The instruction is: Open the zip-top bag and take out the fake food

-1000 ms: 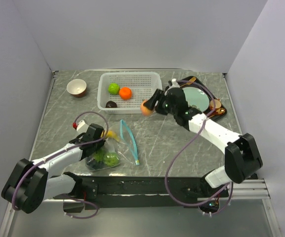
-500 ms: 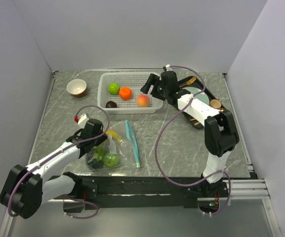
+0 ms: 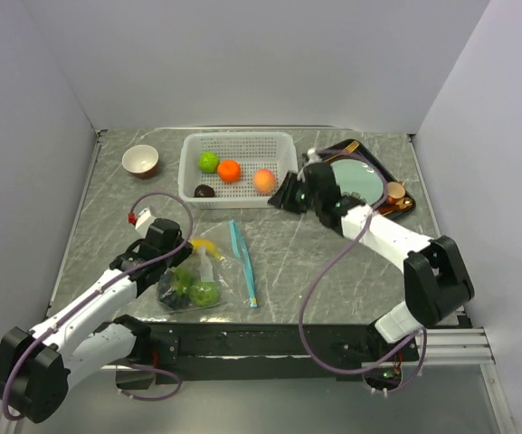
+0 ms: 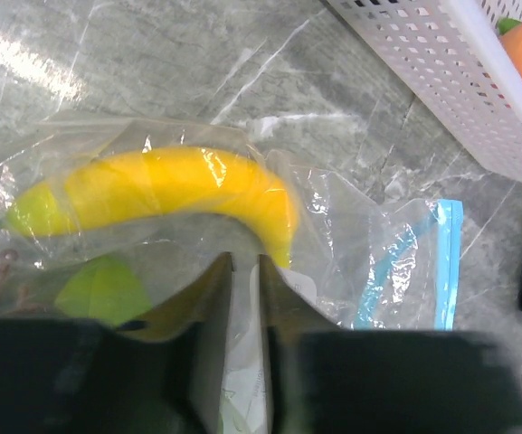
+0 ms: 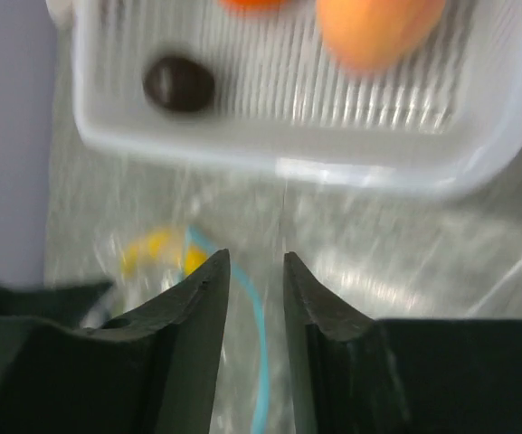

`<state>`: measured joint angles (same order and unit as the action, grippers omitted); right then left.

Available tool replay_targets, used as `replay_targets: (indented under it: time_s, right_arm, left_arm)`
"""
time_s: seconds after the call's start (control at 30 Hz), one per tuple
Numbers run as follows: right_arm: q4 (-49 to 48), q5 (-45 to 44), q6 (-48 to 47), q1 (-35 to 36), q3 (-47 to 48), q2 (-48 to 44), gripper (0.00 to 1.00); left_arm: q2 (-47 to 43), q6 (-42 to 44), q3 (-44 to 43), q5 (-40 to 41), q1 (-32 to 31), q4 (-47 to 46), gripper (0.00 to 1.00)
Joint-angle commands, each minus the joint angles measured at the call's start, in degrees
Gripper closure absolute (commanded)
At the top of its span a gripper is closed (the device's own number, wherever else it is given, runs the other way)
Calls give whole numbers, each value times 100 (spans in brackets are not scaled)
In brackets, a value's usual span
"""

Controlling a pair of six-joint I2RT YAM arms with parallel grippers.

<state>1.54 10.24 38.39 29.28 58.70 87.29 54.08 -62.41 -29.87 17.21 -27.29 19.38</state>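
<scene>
**Zip-top bag** (image 4: 360, 217): clear crinkled plastic, lying flat by the near edge of the tabletop, left of centre. Its teal zip strip (image 3: 242, 258) runs along the side toward the table's middle.

**Contents of the bag:**
- yellow banana (image 4: 161, 185)
- bagged green fruit (image 3: 204, 292)
- dark cluster (image 3: 177, 285), probably grapes; too small to be sure

**Left gripper** (image 4: 245, 262): over the bag, just nearside of the banana. It is empty, with only a sliver between the fingers.

**White basket** (image 3: 239, 137): at the far edge, left of centre, just beyond the bag. It holds:
- lime-green ball (image 3: 208, 162)
- orange (image 3: 230, 170)
- peach (image 3: 264, 181)
- dark brownish piece (image 3: 204, 191)

**Right gripper** (image 5: 256, 258): just outside the basket's near right corner. It is empty, jaws drawn nearly together with a narrow gap. The wrist view is blurred.

**Small bowl** (image 3: 140, 161): far-left corner.

**Pale-green plate** (image 3: 358, 181): toward the far-right corner.
</scene>
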Motion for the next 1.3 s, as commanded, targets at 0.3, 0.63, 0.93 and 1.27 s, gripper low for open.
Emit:
replay_targets:
  time_s: [0.3, 0.63, 0.93, 1.27]
  right_arm:
    - [-1481, 1244, 459, 1361, -702, 833, 67]
    - [-2166, 2016, 863, 1660, -640, 1642, 66]
    - [-2403, 2359, 951, 1783, -666, 1862, 65]
    - [-2553, 2553, 1083, 1818, -658, 2064, 62]
  left_arm:
    - [-460, -175, -89, -288, 22, 997, 88]
    - [-1172, -95, -212, -1132, -75, 1955, 99]
    - [-1401, 27, -704, -1597, -110, 3062, 99]
    - [-1278, 36, -740, -1773, -250, 3687, 99]
